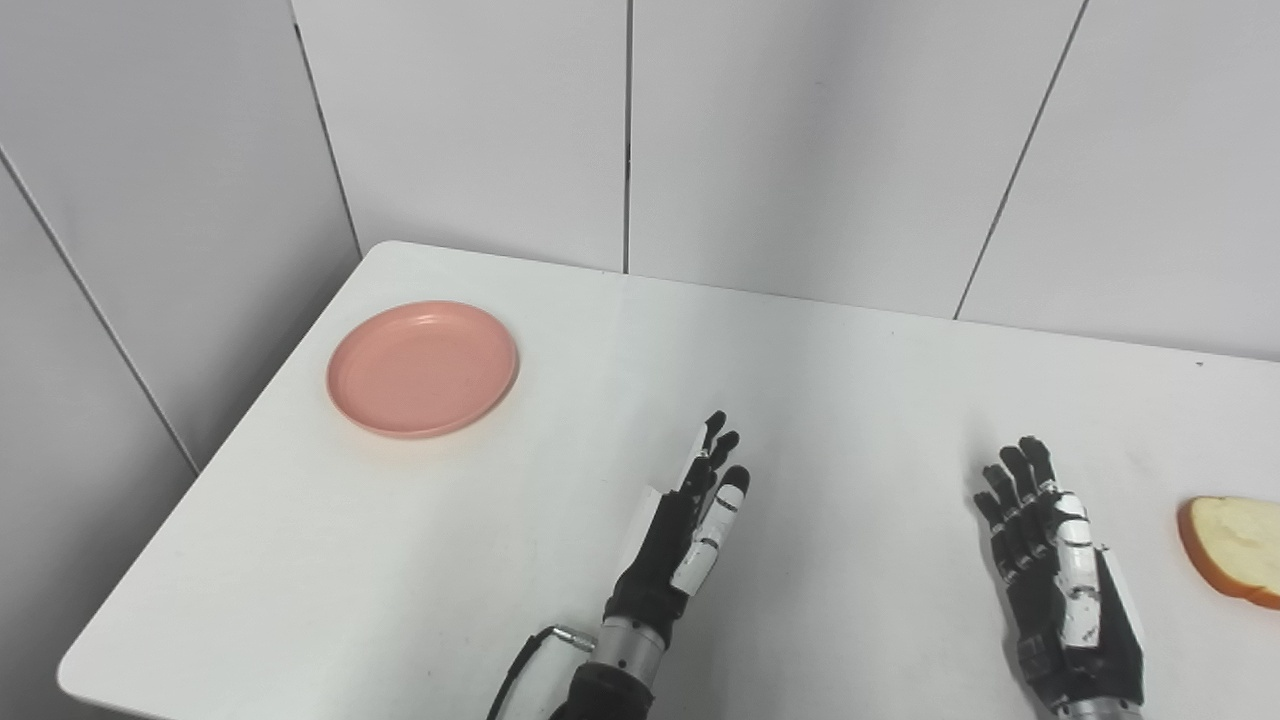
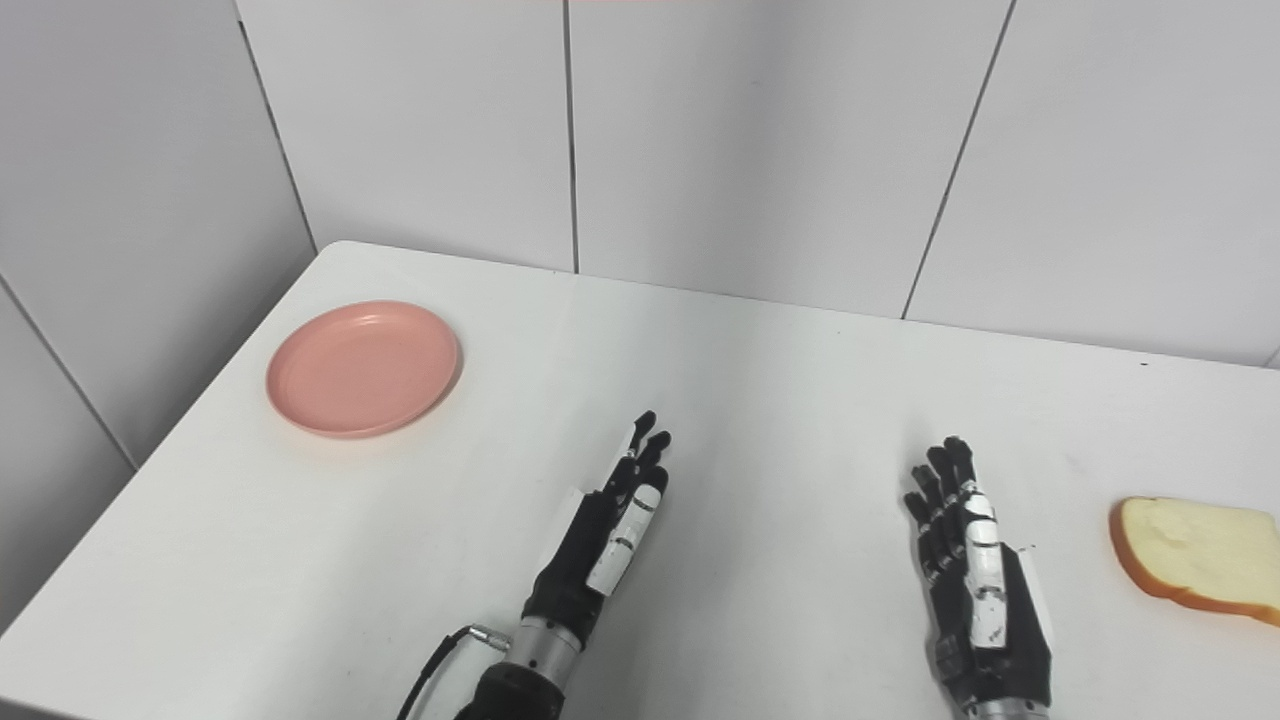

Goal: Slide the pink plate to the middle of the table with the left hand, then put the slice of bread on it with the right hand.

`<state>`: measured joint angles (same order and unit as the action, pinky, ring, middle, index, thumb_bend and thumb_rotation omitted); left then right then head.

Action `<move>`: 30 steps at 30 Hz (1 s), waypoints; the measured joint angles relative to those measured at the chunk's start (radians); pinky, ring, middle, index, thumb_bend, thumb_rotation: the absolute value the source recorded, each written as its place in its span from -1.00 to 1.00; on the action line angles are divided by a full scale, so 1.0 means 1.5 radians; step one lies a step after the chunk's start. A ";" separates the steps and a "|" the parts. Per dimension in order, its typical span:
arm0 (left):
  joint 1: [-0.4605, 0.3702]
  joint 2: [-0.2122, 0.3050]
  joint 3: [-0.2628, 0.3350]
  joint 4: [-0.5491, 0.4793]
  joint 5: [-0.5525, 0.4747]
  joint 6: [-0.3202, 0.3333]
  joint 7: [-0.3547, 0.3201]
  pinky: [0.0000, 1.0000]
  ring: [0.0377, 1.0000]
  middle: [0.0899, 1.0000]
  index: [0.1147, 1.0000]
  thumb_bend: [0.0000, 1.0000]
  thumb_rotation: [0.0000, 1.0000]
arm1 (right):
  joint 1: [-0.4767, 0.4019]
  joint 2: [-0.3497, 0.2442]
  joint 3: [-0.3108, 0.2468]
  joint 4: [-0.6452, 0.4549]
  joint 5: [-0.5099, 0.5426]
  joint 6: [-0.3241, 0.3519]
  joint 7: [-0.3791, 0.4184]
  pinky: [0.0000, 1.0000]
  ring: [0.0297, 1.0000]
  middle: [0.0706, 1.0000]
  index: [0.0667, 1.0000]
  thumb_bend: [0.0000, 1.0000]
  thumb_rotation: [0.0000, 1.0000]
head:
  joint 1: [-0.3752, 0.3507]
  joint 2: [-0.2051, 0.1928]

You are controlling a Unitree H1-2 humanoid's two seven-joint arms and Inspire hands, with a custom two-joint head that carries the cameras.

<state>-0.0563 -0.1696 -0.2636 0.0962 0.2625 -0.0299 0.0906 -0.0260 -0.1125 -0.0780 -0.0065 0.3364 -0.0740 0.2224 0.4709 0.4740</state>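
So the left hand [image 1: 690, 530] is hovering over the middle of the white table [image 1: 560, 560], fingers stretched out straight, holding nothing. The pink plate [image 1: 422, 369] is sitting well apart, up and to its left near the far left corner. The right hand [image 1: 1055, 570] is waiting, fingers apart and empty, with the bread slice [image 1: 1235, 548] near its right, so I'd say left reaches first.

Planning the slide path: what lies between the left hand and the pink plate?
Nothing: only bare white table separates the left hand from the pink plate, as both eye views show.
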 measured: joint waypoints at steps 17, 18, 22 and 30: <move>-0.010 0.001 -0.001 0.009 -0.010 0.000 -0.003 1.00 1.00 0.97 1.00 0.03 1.00 | -0.011 -0.003 -0.006 0.015 0.006 -0.012 0.013 1.00 1.00 1.00 1.00 -0.18 1.00 | -0.002 -0.002; -0.010 0.001 0.001 0.009 -0.015 0.001 -0.005 1.00 1.00 0.97 1.00 0.03 1.00 | -0.011 -0.004 -0.006 0.015 0.007 -0.012 0.016 1.00 1.00 1.00 1.00 -0.18 1.00 | -0.002 -0.002; -0.010 0.001 0.004 0.007 -0.028 0.001 -0.015 1.00 1.00 1.00 1.00 0.07 1.00 | -0.011 -0.005 -0.006 0.015 0.004 -0.012 0.017 1.00 1.00 1.00 1.00 -0.20 1.00 | -0.004 -0.002; -0.014 0.000 0.023 0.004 -0.096 0.003 -0.042 1.00 1.00 1.00 1.00 -0.09 1.00 | -0.011 -0.004 -0.007 0.014 0.007 -0.012 0.022 1.00 1.00 1.00 1.00 -0.21 1.00 | -0.007 0.003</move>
<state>-0.0769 -0.1702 -0.2297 0.1021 0.1184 -0.0253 0.0272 -0.0430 -0.1184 -0.0883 0.0152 0.3464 -0.0918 0.2551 0.4602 0.4786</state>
